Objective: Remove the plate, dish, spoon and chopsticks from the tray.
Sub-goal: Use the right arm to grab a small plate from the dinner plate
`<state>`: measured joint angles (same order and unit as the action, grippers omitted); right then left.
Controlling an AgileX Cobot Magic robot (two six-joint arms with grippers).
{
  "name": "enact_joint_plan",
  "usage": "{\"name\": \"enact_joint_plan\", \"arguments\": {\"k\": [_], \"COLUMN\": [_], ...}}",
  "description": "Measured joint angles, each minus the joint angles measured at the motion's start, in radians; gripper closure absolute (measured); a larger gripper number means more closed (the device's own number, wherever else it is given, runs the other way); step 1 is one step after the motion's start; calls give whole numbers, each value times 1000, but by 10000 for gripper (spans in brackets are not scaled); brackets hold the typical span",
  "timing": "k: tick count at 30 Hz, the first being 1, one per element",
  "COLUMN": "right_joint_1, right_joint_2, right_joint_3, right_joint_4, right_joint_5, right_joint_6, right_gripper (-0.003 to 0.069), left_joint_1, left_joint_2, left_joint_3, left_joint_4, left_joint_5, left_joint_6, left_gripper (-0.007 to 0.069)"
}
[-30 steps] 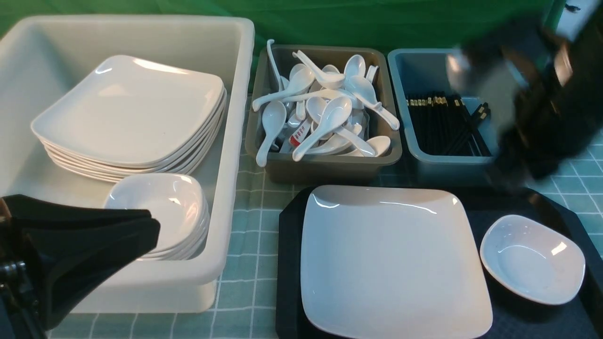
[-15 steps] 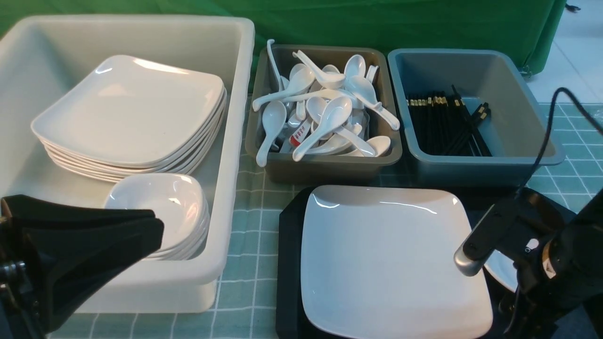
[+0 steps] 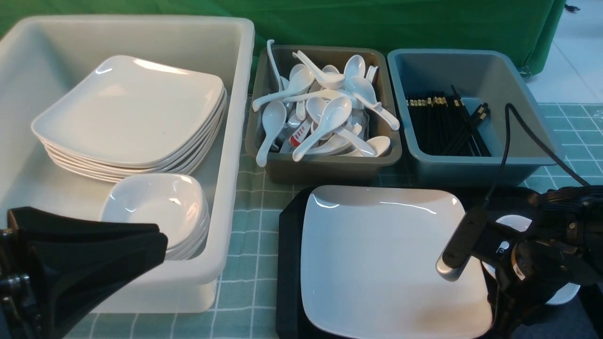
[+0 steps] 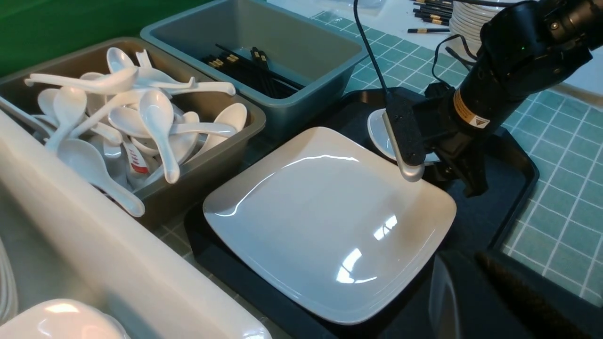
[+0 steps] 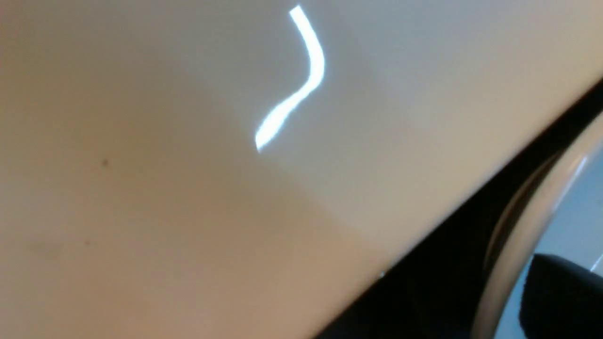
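The plate [image 3: 386, 254] lies flat on the tray's [image 3: 288, 263] left part, with the dish [image 4: 379, 134] just beside its right edge. The right gripper [image 4: 443, 182] sits low between them, jaws spread, one finger inside the dish and the other outside its rim, so the plate lies to its left. The left gripper [image 3: 158, 233], shut and empty by the tub [image 3: 235, 141], is farther off.

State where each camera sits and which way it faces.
Front view: between the arms, facing forward over tray, plate and bins; left arm and right arm show low.
Left wrist view: on the left wrist, facing the plate and right arm; own jaws edge in.
Right wrist view: on the right wrist, close over the plate; a black fingertip shows at lower right.
Shared: the plate, in all three.
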<state>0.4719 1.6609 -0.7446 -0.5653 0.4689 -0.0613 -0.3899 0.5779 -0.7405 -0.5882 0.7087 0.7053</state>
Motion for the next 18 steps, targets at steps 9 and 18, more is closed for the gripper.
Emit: {"name": "enact_joint_plan", "arguments": {"k": [9,18], "right_joint_1": [29,227], "right_joint_2": [-31,-301], "right_joint_3": [-11,-323], "right_joint_4": [-20,159], "right_joint_5": [75,438], "right_joint_6": [31,137], "right_gripper": [533,606], "left_joint_1": [0,0], "left_joint_2": [-1,-24], "left_joint_3": [0,0], "left_joint_4": [1,42], "left_joint_5": [7,8], "left_joint_6": [2,2], "left_gripper": [607,607]}}
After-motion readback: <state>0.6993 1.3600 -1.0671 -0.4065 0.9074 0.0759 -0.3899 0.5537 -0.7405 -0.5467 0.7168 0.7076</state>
